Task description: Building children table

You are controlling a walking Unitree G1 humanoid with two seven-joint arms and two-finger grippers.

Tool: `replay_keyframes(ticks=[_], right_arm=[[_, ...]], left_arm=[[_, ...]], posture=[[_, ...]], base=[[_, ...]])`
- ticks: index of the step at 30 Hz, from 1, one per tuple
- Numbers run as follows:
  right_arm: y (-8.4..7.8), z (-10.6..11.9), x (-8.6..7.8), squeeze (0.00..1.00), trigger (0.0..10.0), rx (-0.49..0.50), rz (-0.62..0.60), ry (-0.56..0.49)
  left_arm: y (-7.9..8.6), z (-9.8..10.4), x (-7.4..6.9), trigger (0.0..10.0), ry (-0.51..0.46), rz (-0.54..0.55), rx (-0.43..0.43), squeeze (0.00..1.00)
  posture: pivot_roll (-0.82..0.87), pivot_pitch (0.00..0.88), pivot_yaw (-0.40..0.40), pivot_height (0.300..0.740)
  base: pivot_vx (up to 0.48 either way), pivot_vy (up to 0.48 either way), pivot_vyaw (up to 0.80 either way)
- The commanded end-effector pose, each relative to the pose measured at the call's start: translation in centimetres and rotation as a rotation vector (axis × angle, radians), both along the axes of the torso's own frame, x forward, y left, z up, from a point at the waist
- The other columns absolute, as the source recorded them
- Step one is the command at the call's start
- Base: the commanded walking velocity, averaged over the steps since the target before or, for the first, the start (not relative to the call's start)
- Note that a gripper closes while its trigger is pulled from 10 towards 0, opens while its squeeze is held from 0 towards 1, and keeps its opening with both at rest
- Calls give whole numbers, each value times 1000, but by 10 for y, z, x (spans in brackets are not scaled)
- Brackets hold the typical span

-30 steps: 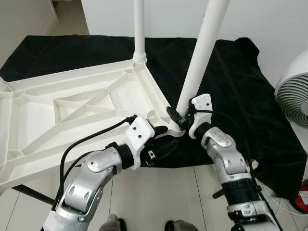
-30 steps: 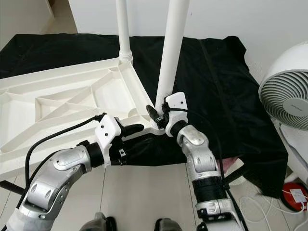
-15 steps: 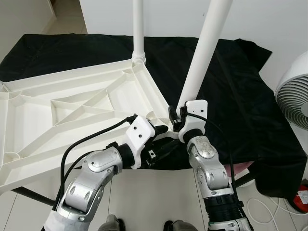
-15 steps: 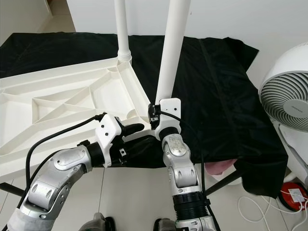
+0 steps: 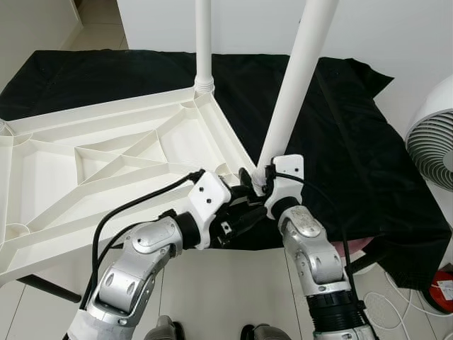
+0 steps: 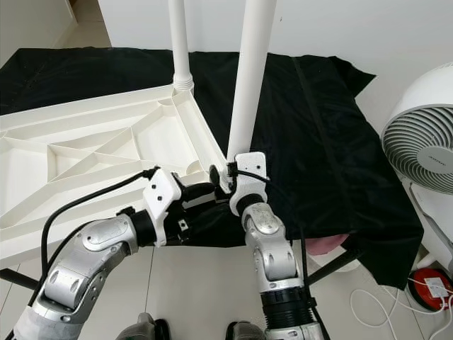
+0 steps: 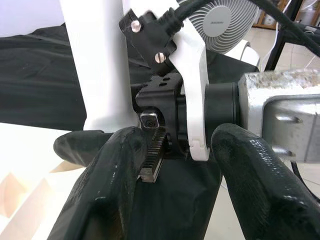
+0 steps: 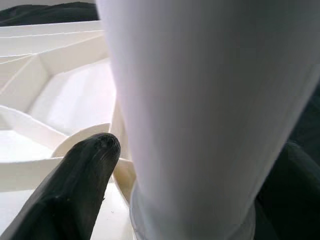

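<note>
Looking down, we listed what we saw.

Surroundings: a black cloth (image 5: 340, 120) covered the work surface; a white fan (image 6: 425, 156) with a round ribbed grille stood off to our right, and a white cable (image 6: 386, 308) lay on the pale tiled floor beside a red object (image 6: 433, 287).
In the way: our two wrists crowded the same corner, the left gripper's fingers lying just beside the right wrist's housing.
Writing: the fan's hub carried small print, too fine for us to read.
Tabletop: the white plastic tabletop (image 5: 106, 163) lay upside down on the cloth, its underside ribbed with triangular bracing.
Far leg: a smooth round white leg (image 5: 204, 42) stood upright in the far corner socket.
Near leg: a second, thicker leg (image 5: 294, 85) leaned at the near corner, its foot at the socket.
Right gripper (image 5: 256, 180): its black fingers (image 8: 75, 195) sat on either side of the near leg's base, open around it.
Left gripper (image 5: 241, 205): its padded fingers (image 7: 115, 185) were spread apart, holding nothing, at the tabletop's near edge.
</note>
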State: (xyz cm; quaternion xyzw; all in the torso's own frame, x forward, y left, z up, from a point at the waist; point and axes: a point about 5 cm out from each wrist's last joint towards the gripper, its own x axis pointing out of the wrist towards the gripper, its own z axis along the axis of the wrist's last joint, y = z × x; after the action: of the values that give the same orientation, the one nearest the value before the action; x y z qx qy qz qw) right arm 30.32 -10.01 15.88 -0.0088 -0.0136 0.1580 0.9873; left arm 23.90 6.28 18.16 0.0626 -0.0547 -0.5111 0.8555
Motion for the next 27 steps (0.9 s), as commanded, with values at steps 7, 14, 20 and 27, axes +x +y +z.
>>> replay_keyframes(ticks=[7,14,20,27], right_arm=[[-12,9,10,0,10000,-61,183,-31],[-18,15,17,0,10000,-141,375,-89],[-19,9,22,0,10000,-183,511,-55],[-23,-2,27,0,10000,-250,644,-22]], left_arm=[[0,0,4,10000,-2,38,-1,0],[0,-2,2,10000,0,27,6,0],[0,0,3,10000,-3,30,5,0],[2,1,4,10000,-5,35,9,0]], posture=[[-33,86,6,740],[-34,86,16,740],[-29,86,22,740],[-18,82,24,740]], base=[[0,0,0],[0,0,0],[0,0,0],[0,0,0]])
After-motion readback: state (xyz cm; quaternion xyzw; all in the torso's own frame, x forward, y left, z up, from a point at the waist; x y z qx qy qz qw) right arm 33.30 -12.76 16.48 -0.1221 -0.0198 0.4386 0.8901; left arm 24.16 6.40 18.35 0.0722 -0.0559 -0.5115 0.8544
